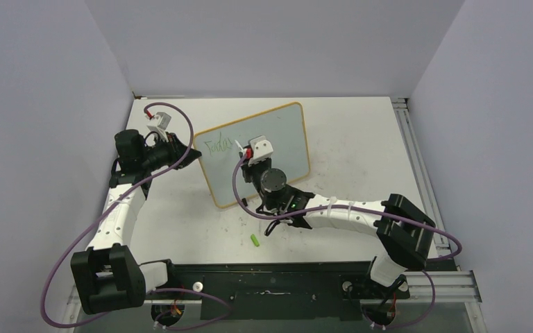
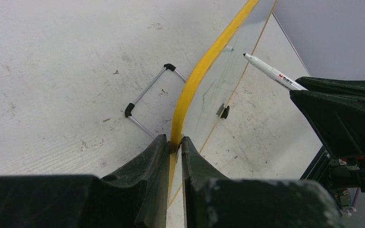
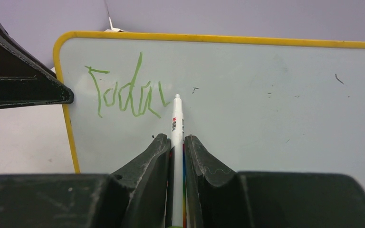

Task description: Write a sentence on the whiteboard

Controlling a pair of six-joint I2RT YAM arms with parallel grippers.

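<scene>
Top external view: one whiteboard (image 1: 284, 135), propped up mid-table (image 1: 361, 152), bearing one green word, the sentence (image 3: 123, 97) so far reading roughly "Today". Two grippers: left gripper (image 2: 175, 145) pinched tight on the board's yellow left edge; right gripper (image 3: 177, 142) clamped on one white marker (image 3: 177, 116), tip just right of the word. One green cap (image 1: 255, 240) lies loose on the table, nearer the arms' bases.
</scene>
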